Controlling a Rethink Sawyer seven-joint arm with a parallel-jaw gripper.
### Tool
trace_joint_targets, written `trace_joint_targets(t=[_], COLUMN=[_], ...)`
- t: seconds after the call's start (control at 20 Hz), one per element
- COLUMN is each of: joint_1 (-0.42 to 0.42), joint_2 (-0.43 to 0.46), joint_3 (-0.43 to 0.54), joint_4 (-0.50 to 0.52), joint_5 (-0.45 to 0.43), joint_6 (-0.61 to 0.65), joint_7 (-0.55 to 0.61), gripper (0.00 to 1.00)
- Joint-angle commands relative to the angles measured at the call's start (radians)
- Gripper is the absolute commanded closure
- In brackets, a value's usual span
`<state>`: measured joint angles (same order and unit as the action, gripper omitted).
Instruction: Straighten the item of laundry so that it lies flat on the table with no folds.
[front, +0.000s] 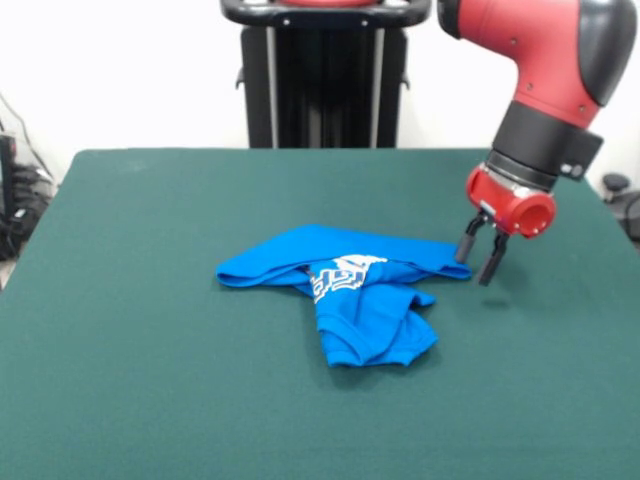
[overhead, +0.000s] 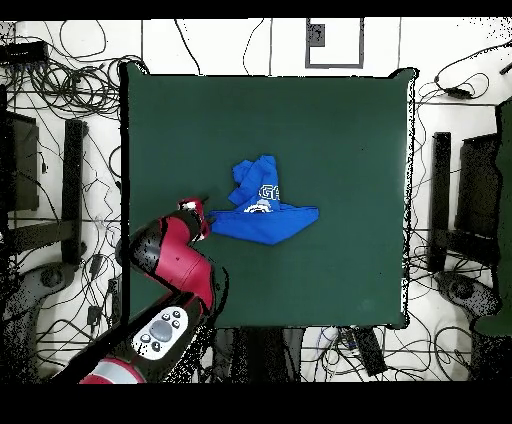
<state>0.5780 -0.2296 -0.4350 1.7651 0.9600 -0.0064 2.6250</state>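
The blue garment (front: 345, 285) lies bunched and folded over itself mid-surface (front: 150, 380), so flattening remains undone, while the tool (front: 480, 255) hangs parted and empty at its corner

My arm (front: 545, 60) runs off the top edge in front view. The laundry (front: 345, 285) folds hide most white lettering (front: 340, 275), but 'GA' is readable overhead. Overhead, the arm covers my gripper (overhead: 203, 222), fingers indiscernible there.

A crumpled blue garment (front: 345, 290) lies on the green table (front: 150, 380).
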Motion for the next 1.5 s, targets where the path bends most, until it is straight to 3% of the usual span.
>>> trace_joint_targets(t=[0.05, 1.0, 1.5], joint_1=[0.035, 0.021, 0.001], joint_2=[0.078, 0.045, 0.022], joint_3=[0.040, 0.044, 0.061], joint_4=[-0.034, 0.003, 0.021], joint_5=[0.114, 0.107, 0.062], joint_6=[0.147, 0.153, 0.131], joint_7=[0.320, 0.278, 0.214], gripper=[0.00, 0.00, 0.00])
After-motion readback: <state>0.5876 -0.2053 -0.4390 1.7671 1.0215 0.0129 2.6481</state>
